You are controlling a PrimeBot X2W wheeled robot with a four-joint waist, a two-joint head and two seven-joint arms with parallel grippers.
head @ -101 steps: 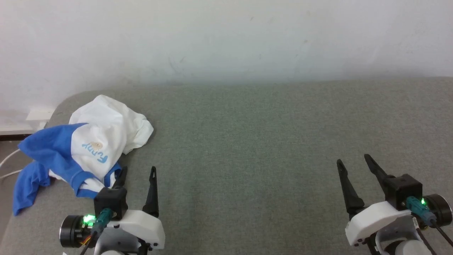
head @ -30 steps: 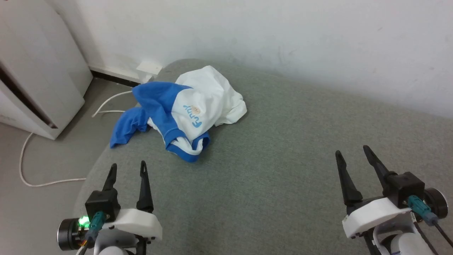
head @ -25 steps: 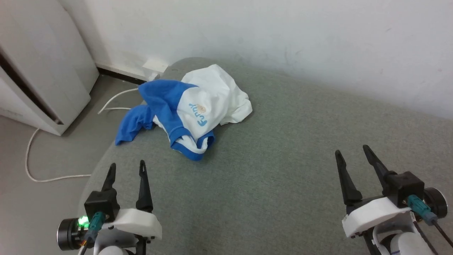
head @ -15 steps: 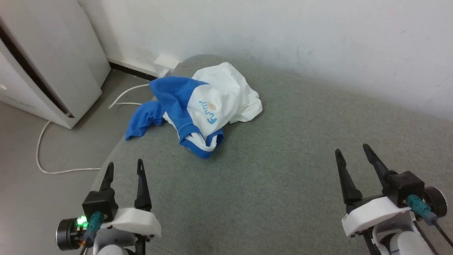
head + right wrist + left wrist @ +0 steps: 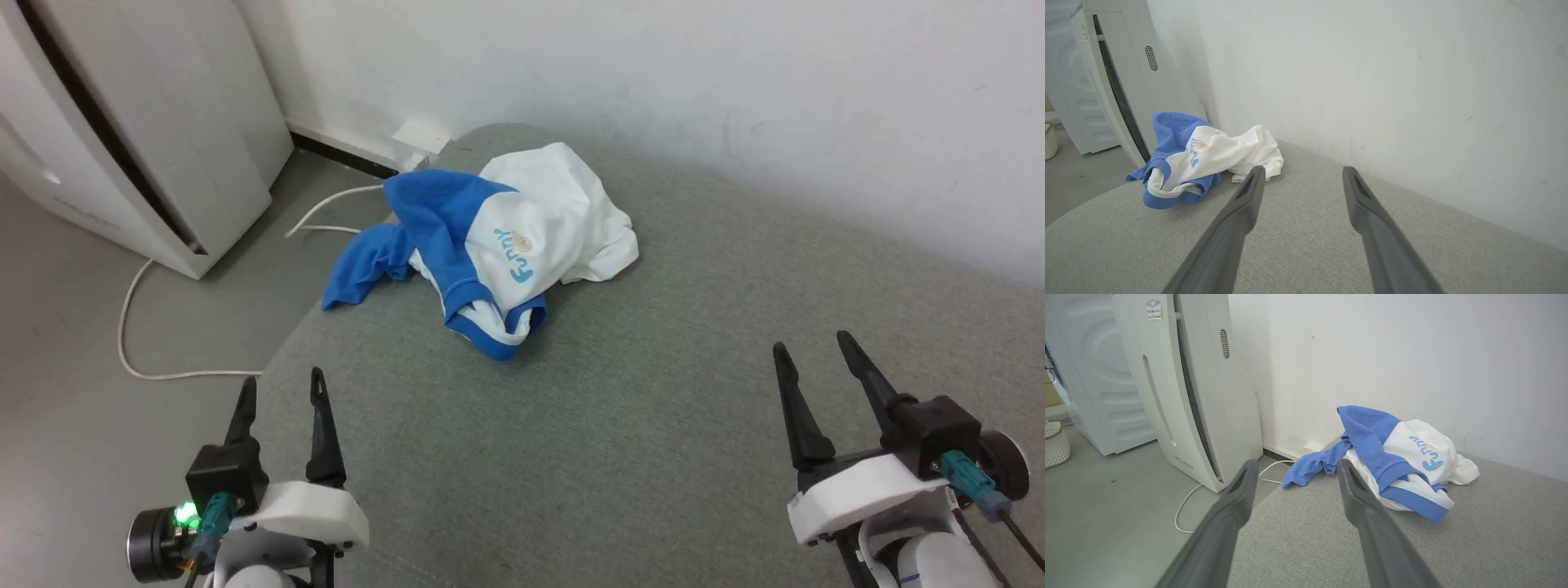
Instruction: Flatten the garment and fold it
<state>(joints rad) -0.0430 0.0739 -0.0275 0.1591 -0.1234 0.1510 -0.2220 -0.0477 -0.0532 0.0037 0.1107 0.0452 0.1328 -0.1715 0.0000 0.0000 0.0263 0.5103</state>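
1. A grey fabric-covered pad (image 5: 653,425) takes up the foreground. A white wall (image 5: 694,73) stands behind it and a grey floor (image 5: 73,343) lies off its left edge.
2. The shirt (image 5: 563,216) lies crumpled in a heap near the pad's far left corner, close to the wall. It is neither flattened nor folded.
3. Its white body is bunched toward the wall. Light-blue lettering (image 5: 514,260) shows on top of the heap, and a blue-trimmed opening (image 5: 494,327) faces the robot.
4. One blue sleeve (image 5: 363,269) trails off the heap and hangs over the pad's left edge toward the floor.
5. Just past that sleeve, a white cable (image 5: 155,367) curves across the floor. A tall white appliance (image 5: 147,114) stands further left, near the wall.
6. The left gripper (image 5: 282,377) sits above the pad's near left edge. Its fingers are spread with nothing between them, and it is well apart from the shirt. In the left wrist view the shirt lies ahead, to the right of the fingers.
7. The right gripper (image 5: 811,341) hangs over the near right of the pad. Its fingers are also spread and empty, and it is well apart from the shirt.
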